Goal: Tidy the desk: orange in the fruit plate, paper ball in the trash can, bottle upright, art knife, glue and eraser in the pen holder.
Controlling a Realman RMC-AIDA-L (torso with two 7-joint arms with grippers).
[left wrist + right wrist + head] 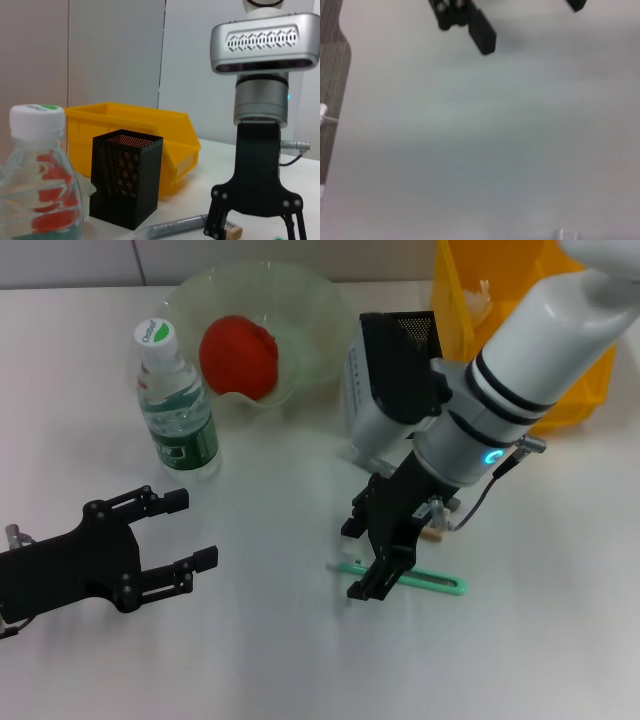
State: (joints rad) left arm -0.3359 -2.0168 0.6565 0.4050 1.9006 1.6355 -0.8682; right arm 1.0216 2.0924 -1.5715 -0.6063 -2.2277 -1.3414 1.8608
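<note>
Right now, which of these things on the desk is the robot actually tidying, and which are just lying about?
Part of the job: orange in fruit plate, upright bottle, pen holder, green art knife, eraser, yellow trash can.
Just lying about: nothing visible.

Bright even light, soft shadows, perhaps slight blur

A white desk point(270, 660) with a dark wood-grain floor beyond one edge.
</note>
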